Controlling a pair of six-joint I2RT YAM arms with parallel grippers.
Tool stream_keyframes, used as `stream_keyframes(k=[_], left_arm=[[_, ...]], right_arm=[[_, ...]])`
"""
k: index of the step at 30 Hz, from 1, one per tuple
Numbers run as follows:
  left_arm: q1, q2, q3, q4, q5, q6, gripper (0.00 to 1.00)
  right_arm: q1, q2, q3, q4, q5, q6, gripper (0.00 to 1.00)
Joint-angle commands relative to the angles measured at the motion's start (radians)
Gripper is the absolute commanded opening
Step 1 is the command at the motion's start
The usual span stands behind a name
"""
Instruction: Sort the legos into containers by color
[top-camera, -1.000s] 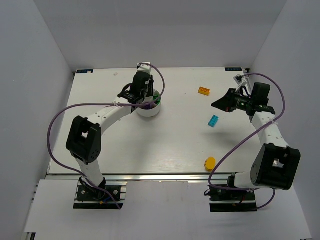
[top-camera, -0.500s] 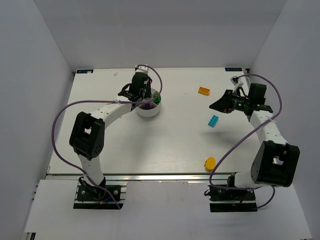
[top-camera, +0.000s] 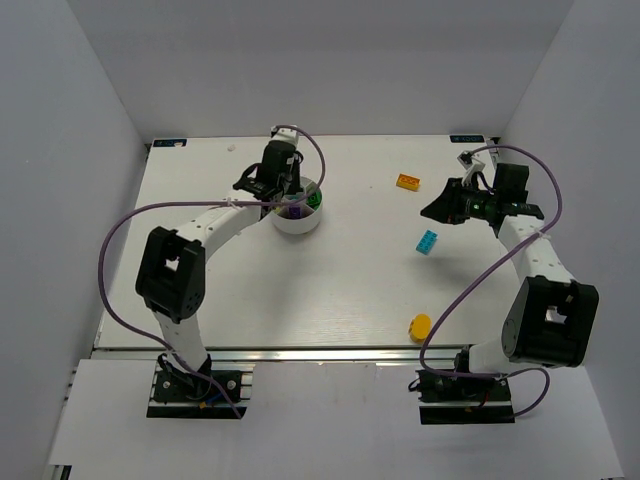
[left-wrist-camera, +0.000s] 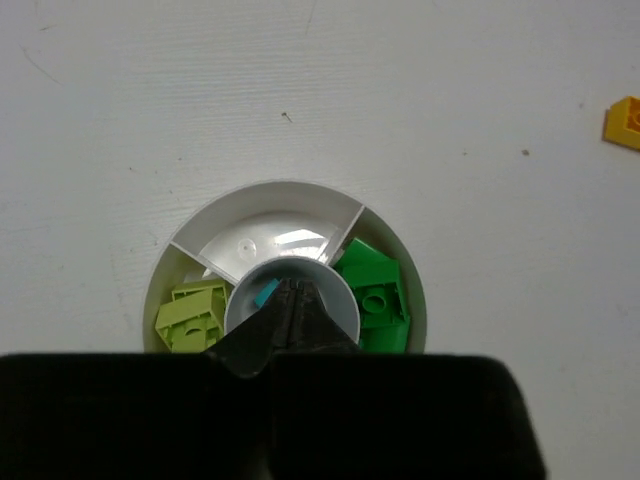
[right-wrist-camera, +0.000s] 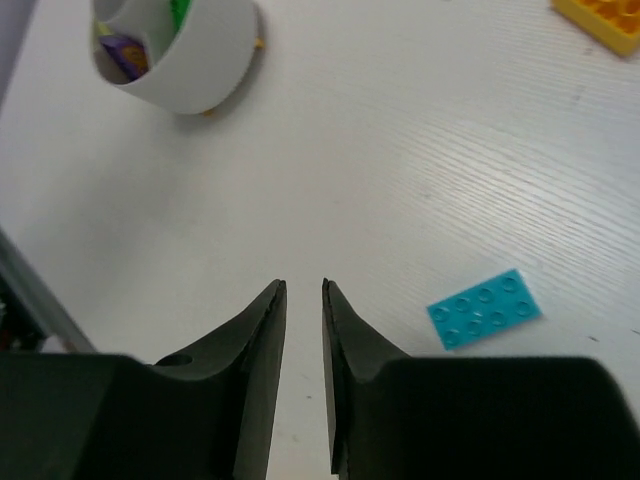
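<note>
The round white divided dish (top-camera: 300, 222) stands left of the table's middle. My left gripper (left-wrist-camera: 292, 288) is shut and empty, its tips over the dish's small central well, where a cyan brick (left-wrist-camera: 265, 292) lies beside them. A lime brick (left-wrist-camera: 192, 315) fills the left wedge and a bright green brick (left-wrist-camera: 375, 295) the right one; the far wedge (left-wrist-camera: 270, 225) holds nothing. A purple brick (right-wrist-camera: 125, 52) shows inside the dish (right-wrist-camera: 190, 70). My right gripper (right-wrist-camera: 303, 285) is open and empty above the table, just behind a flat cyan brick (right-wrist-camera: 485, 308). An orange brick (top-camera: 408, 181) lies farther back.
A round yellow-orange piece (top-camera: 420, 325) lies near the table's front edge, right of centre. White walls close in the table at the back and both sides. The orange brick also shows at the top right of the right wrist view (right-wrist-camera: 600, 18).
My right gripper has drifted slightly left and away from me. My left gripper has shifted only a little over the dish. No brick has moved.
</note>
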Motion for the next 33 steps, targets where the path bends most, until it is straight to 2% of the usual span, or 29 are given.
stream_keyframes(k=[1, 2, 3, 4, 5, 6, 8, 9, 11, 16, 18, 20, 22, 28, 33], left_arm=[[0.002, -0.191, 0.023, -0.052, 0.088, -0.01, 0.01], [0.002, -0.232, 0.006, -0.064, 0.149, -0.023, 0.0], [0.002, -0.278, -0.021, -0.073, 0.191, -0.025, 0.01], [0.002, -0.376, -0.051, -0.081, 0.231, -0.03, 0.08], [0.002, -0.43, -0.125, -0.09, 0.26, -0.036, 0.2], [0.002, -0.482, -0.167, -0.113, 0.303, -0.04, 0.48], [0.002, -0.648, -0.306, -0.126, 0.316, -0.045, 0.63], [0.002, -0.703, -0.351, -0.13, 0.311, -0.04, 0.69], [0.002, -0.85, -0.437, -0.13, 0.296, -0.018, 0.73], [0.002, -1.017, -0.637, -0.132, 0.16, 0.061, 0.77], [0.002, -1.072, -0.71, -0.101, 0.132, 0.064, 0.78], [0.002, -1.098, -0.73, -0.094, 0.127, 0.07, 0.78], [0.002, -1.133, -0.73, -0.112, 0.084, 0.081, 0.78], [0.002, -1.218, -0.761, -0.106, 0.036, 0.087, 0.79], [0.002, -1.201, -0.757, -0.112, 0.041, 0.089, 0.78]], right_arm=[[0.004, 0.016, 0.059, -0.074, 0.232, -0.106, 0.27], [0.005, 0.024, 0.058, -0.085, 0.342, -0.112, 0.27], [0.005, 0.044, 0.056, -0.111, 0.375, -0.115, 0.28], [0.007, 0.051, 0.044, -0.117, 0.405, -0.104, 0.29], [0.017, 0.062, 0.035, -0.131, 0.457, -0.092, 0.32], [0.024, 0.08, 0.03, -0.152, 0.482, -0.057, 0.38], [0.043, 0.097, 0.012, -0.157, 0.547, -0.006, 0.54], [0.045, 0.11, 0.007, -0.157, 0.562, 0.04, 0.7], [0.07, 0.122, 0.016, -0.168, 0.584, 0.055, 0.89], [0.105, 0.185, 0.068, -0.132, 0.657, 0.19, 0.89], [0.12, 0.258, 0.137, -0.148, 0.777, 0.245, 0.89], [0.168, 0.35, 0.197, -0.222, 0.908, 0.311, 0.89], [0.18, 0.404, 0.268, -0.267, 0.964, 0.341, 0.89], [0.206, 0.472, 0.263, -0.257, 1.001, 0.391, 0.86], [0.209, 0.463, 0.243, -0.261, 1.012, 0.404, 0.73]])
